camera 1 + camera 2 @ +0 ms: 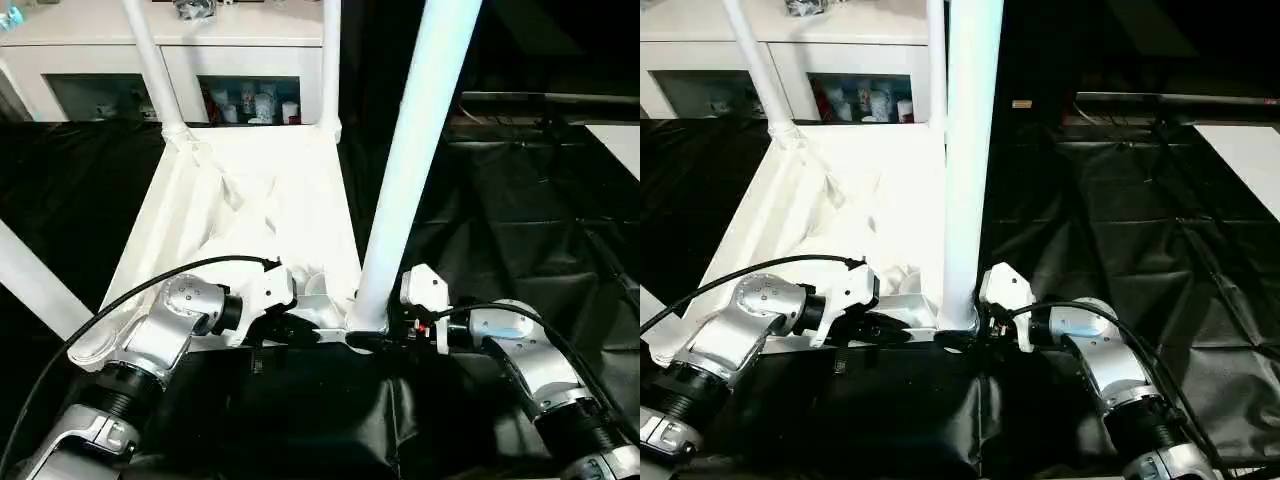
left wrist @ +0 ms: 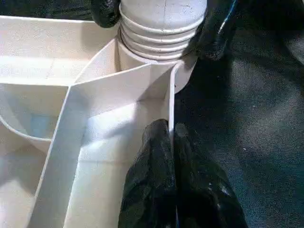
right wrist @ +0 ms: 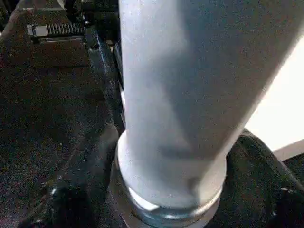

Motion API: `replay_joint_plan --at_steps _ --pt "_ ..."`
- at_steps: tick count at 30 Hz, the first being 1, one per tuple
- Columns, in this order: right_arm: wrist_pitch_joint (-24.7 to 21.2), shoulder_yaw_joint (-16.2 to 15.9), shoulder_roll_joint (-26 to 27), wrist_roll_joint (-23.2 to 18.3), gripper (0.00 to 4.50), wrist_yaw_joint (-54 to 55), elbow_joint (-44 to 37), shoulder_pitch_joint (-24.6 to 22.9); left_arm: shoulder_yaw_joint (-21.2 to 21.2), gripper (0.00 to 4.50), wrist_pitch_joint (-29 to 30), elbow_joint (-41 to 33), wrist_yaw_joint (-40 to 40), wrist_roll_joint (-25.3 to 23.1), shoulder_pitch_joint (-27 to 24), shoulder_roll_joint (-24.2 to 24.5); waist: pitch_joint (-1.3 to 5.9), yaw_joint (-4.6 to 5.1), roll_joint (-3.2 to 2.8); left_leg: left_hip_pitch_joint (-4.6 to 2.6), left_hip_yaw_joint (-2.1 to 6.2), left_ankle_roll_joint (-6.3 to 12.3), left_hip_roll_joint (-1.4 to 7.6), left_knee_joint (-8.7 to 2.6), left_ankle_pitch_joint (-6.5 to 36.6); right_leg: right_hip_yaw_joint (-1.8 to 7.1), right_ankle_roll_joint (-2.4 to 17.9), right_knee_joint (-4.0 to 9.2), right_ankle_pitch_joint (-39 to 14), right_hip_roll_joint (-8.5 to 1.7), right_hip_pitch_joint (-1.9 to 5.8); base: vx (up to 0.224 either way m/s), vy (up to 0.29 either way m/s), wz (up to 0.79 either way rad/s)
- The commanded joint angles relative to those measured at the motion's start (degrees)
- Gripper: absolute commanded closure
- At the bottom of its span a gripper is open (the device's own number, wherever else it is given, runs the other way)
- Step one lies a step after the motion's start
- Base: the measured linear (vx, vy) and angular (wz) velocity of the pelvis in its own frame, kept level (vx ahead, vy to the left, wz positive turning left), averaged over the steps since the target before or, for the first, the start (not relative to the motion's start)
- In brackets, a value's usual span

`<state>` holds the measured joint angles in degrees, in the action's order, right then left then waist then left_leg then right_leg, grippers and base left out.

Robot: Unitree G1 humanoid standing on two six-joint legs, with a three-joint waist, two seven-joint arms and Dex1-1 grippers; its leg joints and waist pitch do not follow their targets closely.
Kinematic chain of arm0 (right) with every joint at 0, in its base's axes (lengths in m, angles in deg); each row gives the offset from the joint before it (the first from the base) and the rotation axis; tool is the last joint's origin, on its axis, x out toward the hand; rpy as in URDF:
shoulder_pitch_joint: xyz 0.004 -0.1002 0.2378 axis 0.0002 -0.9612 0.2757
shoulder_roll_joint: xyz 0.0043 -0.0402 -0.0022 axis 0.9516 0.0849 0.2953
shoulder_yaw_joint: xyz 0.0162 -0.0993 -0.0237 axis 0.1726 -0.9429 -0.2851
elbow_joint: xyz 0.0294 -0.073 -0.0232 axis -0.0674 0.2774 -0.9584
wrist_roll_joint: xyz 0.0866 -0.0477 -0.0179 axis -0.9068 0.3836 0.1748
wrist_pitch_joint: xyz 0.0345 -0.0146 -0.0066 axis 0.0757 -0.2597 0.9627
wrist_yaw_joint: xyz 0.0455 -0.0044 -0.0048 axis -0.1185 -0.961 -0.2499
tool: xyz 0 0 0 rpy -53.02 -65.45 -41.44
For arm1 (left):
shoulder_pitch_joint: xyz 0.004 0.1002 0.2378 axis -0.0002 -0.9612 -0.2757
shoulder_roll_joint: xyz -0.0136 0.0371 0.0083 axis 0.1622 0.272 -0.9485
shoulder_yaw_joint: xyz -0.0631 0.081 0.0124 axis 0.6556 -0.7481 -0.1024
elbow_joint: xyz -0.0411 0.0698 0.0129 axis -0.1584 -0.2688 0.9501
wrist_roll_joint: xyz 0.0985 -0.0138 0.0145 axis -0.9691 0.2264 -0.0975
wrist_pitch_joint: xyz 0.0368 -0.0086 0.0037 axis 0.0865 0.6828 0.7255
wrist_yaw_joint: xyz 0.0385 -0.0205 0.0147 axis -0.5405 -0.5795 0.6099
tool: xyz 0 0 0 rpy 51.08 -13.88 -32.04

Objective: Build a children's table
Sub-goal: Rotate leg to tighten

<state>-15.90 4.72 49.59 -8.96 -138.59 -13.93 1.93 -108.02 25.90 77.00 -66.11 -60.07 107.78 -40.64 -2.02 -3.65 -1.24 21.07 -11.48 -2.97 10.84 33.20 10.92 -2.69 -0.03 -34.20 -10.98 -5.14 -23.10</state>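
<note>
- Fingers of the left gripper, black and glossy, press together on the thin side wall of the children's table top, pinching that wall at the lower centre of the head views, just short of the near corner socket.
- Black fingers of the right gripper sit on either side of a leg's ridged base, clasping it where it meets the round corner socket; threaded rings show on the leg's end in the left wrist view.
- Smooth white tapered tube, that leg rises from lower centre out past the top edge of the frame.
- Table top lies upside down, ribbed underside up, filling the centre and upper left, its thin plastic ribs forming compartments.
- Two more legs stand in the far corner sockets near the top; a fourth slants across the left edge.
- Wrinkled black sheet covers the big table underneath, spreading right.
- White glass-door cabinet stands along the upper left.
</note>
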Motion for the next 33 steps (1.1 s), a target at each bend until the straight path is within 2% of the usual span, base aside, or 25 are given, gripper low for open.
replay_joint_plan --at_steps 1,5,14,16,18,19,20,22,24,26,28,29,30,31,32,33 --pt "-0.3 0.0 -0.1 -0.1 1.50 -0.5 -0.1 0.5 -2.1 4.50 1.0 0.2 -1.5 0.4 -1.3 -0.4 3.10 -0.03 0.79 -0.54 0.84 5.15 2.36 -3.37 8.3 2.02 14.6 3.06 -4.8 -2.82 2.81 0.000 0.000 0.00" --pt "-0.9 0.3 0.1 -0.9 1.77 -0.6 -0.4 0.6 -2.0 4.50 1.1 0.3 -1.3 0.3 -1.3 -0.3 3.13 -0.01 0.82 -0.54 0.84 5.26 2.34 -3.31 7.9 1.98 14.7 2.96 -4.3 -2.73 2.83 0.000 0.000 0.00" --pt "-1.5 0.2 0.3 -1.2 1.83 -1.1 -0.3 -0.1 -2.1 4.50 1.9 0.3 -1.7 0.2 -1.4 -0.1 3.10 -0.01 0.85 -0.52 0.86 5.01 2.31 -3.23 8.7 2.00 14.6 2.98 -5.4 -2.73 2.79 0.000 0.000 0.00" --pt "-2.0 1.1 1.7 -1.1 1.83 1.9 0.7 -0.1 -1.9 4.50 1.8 0.6 -0.5 -0.1 -1.4 -0.4 3.06 0.11 0.91 -0.50 0.88 4.61 2.30 -3.28 9.4 2.03 14.4 3.09 -6.6 -2.78 2.75 0.000 0.000 0.00" --pt "-1.6 1.9 3.3 0.1 1.83 6.5 2.5 0.5 -1.4 4.50 1.8 1.7 2.1 -0.9 -1.0 -1.1 2.94 0.25 0.92 -0.52 0.92 4.00 2.24 -3.35 10.0 2.05 14.0 3.25 -8.0 -2.78 2.58 0.000 0.000 0.00" --pt "-1.4 3.1 5.6 1.6 1.83 12.8 4.8 1.5 -0.8 4.50 1.1 3.7 6.0 -2.1 -0.1 -2.4 2.71 0.58 0.82 -0.36 0.94 3.32 2.21 -3.49 11.3 2.15 13.5 3.51 -10.4 -2.84 2.33 0.000 0.000 0.00" --pt "-1.6 3.8 7.2 2.4 1.83 17.2 6.2 2.0 -0.2 4.50 1.0 5.1 8.8 -2.6 0.5 -3.5 2.39 0.86 0.96 -0.44 1.09 1.65 2.08 -3.83 13.9 2.07 12.3 4.02 -15.5 -2.79 2.26 0.000 0.000 0.00" --pt "-2.3 4.9 10.1 2.9 1.83 23.0 7.6 2.5 0.6 4.50 1.6 7.3 13.0 -3.3 1.6 -5.3 2.35 1.40 1.01 -0.70 1.40 -0.41 1.92 -3.97 16.9 2.05 10.0 4.58 -22.6 -3.02 2.22 -0.057 -0.004 -0.04" --pt "-2.8 5.4 11.3 2.9 1.83 25.1 7.9 2.7 0.9 4.50 2.0 8.1 14.6 -3.5 2.1 -6.1 2.22 1.80 1.09 -0.85 1.54 -0.62 1.93 -4.06 18.6 2.12 8.7 4.97 -25.0 -2.94 1.91 -0.026 -0.001 -0.02" --pt "-4.8 6.5 15.5 3.0 1.83 31.9 8.4 3.2 1.5 4.50 3.4 10.5 20.0 -4.3 3.7 -8.8 2.19 1.86 0.98 -1.01 1.57 -0.42 1.81 -4.10 19.6 2.19 7.2 5.40 -27.8 -2.94 1.63 0.000 0.000 0.00" --pt "-5.4 6.9 16.9 3.3 1.83 34.7 9.0 3.6 1.7 4.50 3.8 11.5 22.0 -4.7 4.4 -9.8 2.13 1.99 1.08 -0.93 1.59 -0.55 1.73 -4.14 19.6 2.18 6.8 5.52 -28.6 -2.87 1.49 0.000 0.000 0.00" --pt "-6.4 8.1 20.1 3.9 1.83 41.2 11.4 4.7 2.0 4.50 4.3 13.9 26.8 -5.6 6.0 -12.1 2.11 2.13 1.08 -0.92 1.68 -0.89 1.70 -4.20 19.7 2.11 6.4 5.59 -29.3 -2.87 1.37 0.000 0.000 0.00" --pt "-6.3 8.3 21.1 4.7 1.83 43.9 12.6 5.2 2.4 4.50 4.6 15.1 28.9 -5.9 6.7 -13.2 2.05 2.17 0.95 -1.19 1.70 -1.27 1.73 -4.23 20.4 2.11 6.4 5.70 -29.9 -2.84 1.06 0.000 0.000 0.00" --pt "-5.9 8.4 22.1 5.5 1.84 46.5 13.8 5.8 2.7 4.50 4.9 16.2 30.8 -6.1 7.4 -14.2 2.17 2.20 1.18 -1.20 1.86 -1.40 1.61 -4.19 20.8 1.95 6.2 5.73 -30.4 -2.88 1.28 0.000 0.000 0.00" --pt "-5.7 8.4 22.4 5.6 1.84 46.9 14.2 6.0 2.8 4.50 5.0 16.7 31.4 -6.2 7.7 -14.5 2.24 2.05 1.05 -1.09 1.86 -1.08 1.69 -4.28 20.4 2.03 6.1 5.76 -29.2 -2.96 1.33 0.000 0.000 0.00" --pt "-5.2 8.4 23.8 6.3 1.84 49.0 15.7 6.8 3.3 4.50 5.0 18.6 34.1 -6.6 8.8 -15.9 2.25 2.07 1.17 -1.06 1.81 -0.88 1.70 -4.28 20.4 2.05 6.1 5.73 -28.6 -2.89 1.24 0.000 0.000 0.00"
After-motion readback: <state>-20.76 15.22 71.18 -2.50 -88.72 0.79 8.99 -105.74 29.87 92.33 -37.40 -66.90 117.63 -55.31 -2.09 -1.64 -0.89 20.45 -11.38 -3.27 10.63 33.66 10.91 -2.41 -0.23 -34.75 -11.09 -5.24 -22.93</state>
